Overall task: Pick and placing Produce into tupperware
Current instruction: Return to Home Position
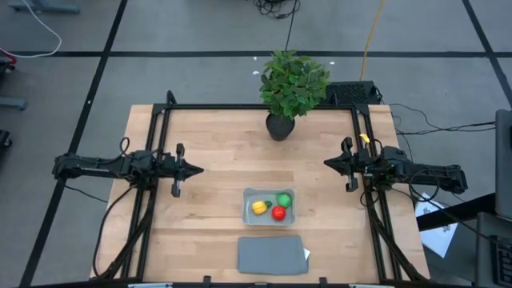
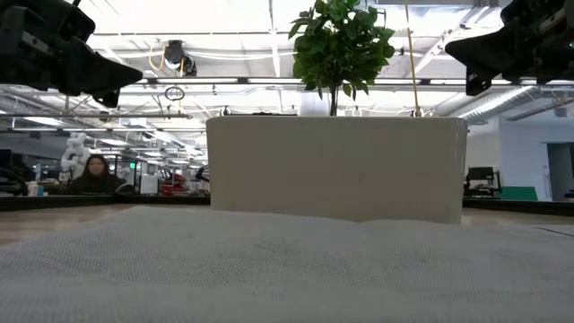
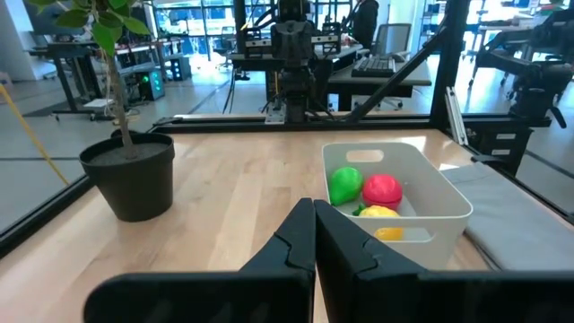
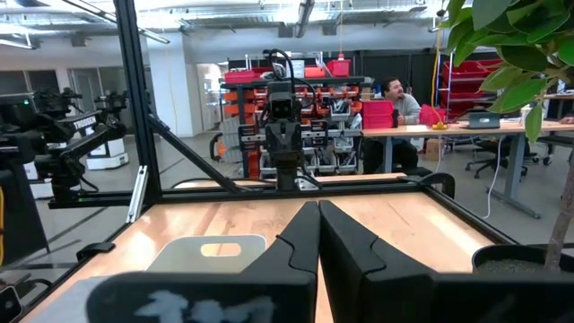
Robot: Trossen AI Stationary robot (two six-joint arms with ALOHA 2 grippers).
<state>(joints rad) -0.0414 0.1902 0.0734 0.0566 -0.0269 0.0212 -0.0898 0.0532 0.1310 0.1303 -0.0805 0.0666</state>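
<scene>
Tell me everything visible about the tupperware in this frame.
The tupperware is a small, shallow, white plastic tub with rounded corners and a handle slot in one end wall. It sits upright and uncovered on the wooden table, beside the flat grey cloth but apart from it. Inside lie a red piece, a green piece and a yellow piece.

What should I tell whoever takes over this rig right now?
Left end effector: shut, empty, raised at the table's left side.
Right end effector: shut, empty, raised at the right side.
Tupperware: holds the red piece, green piece and yellow piece.
Grey cloth: flat, just in front of it.
Done: all produce is in.
Left: nothing to pick; both arms look parked.
</scene>
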